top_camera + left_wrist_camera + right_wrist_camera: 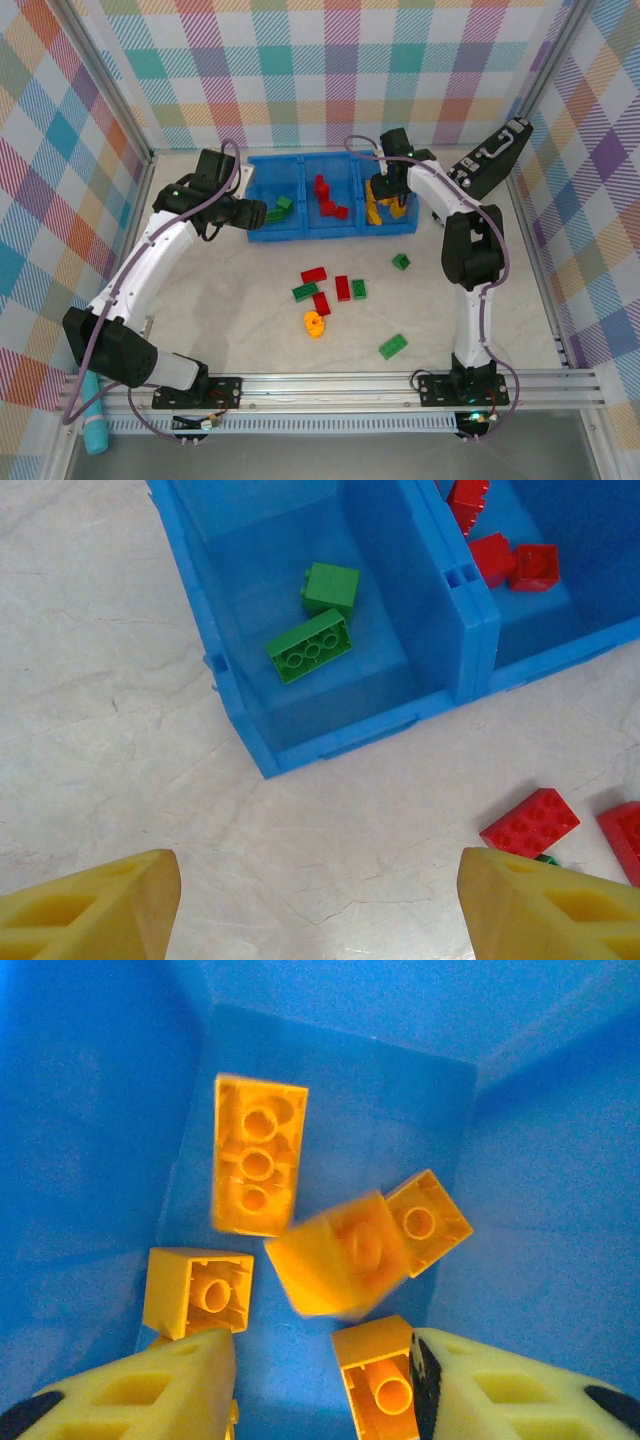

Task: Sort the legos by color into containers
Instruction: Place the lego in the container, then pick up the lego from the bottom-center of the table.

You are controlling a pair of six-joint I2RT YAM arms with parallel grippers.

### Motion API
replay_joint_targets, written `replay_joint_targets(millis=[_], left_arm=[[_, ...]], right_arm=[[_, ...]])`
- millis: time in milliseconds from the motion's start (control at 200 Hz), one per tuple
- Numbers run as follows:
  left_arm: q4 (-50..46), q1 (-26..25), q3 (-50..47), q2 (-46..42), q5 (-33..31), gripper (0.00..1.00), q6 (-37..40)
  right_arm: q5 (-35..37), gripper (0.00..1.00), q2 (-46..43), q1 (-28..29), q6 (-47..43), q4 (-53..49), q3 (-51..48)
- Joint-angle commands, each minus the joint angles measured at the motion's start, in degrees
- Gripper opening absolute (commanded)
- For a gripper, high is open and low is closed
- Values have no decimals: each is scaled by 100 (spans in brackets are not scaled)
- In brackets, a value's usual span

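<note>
The blue bin (258, 232) has three compartments. Green legos (312, 645) lie in the left one, red legos (325, 197) in the middle one, and several yellow-orange legos (258, 1155) in the right one. My right gripper (320, 1392) hangs open inside the right compartment (388, 205). One yellow-orange lego (340, 1255) below it is blurred and clear of both fingers; another (375, 1375) lies beside the right finger. My left gripper (320, 910) is open over bare table in front of the bin's left corner (250, 212). Loose red (343, 288), green (393, 346) and orange (314, 324) legos lie mid-table.
A black hard case (495, 155) leans at the back right, close to the right arm. A red lego (530, 822) sits on the table just ahead of my left gripper's right finger. A green lego (401, 261) lies alone in front of the bin's right end.
</note>
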Motion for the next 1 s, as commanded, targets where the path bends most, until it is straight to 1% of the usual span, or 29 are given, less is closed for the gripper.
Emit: replay_joint_targets(millis=[0,135,280,395,470,535,615,675,735,815,910,995], left_arm=[[-150,33,171,25,45,73,97],[-128,33,143,-2,57,73,92],[-64,33,94,-54,82,73,88],[41,34,16,-112,135,73,88],[95,34,-32,-159,145,73,88],[114,40,-51,-202,158,73,88],[126,34,-69,-267,186,73,97],[181,35,-121,-347,194,73,97],[227,36,-161,-405,203,73,97],[236,37,-185,-447,237,73,73],[286,39,-259,-552,325,73,45],[358,41,-341,-689,378,74,18]], right_arm=[[-147,52,-93,-18,-16,-33,83],[-164,53,-450,-21,47,-31,-111],[-184,54,-1162,96,199,-91,-544],[55,55,-1799,438,236,-149,-1098],[323,59,-2259,817,184,-60,-1619],[485,61,-2574,1152,378,-162,-1966],[487,66,-2859,1559,914,-463,-2264],[322,69,-3048,1905,1429,-606,-2486],[262,74,-3209,2307,2106,-729,-2671],[269,78,-3346,2800,2958,-953,-2825],[-29,82,-3459,3242,3790,-894,-3189],[-272,85,-3440,3646,4247,-722,-3487]])
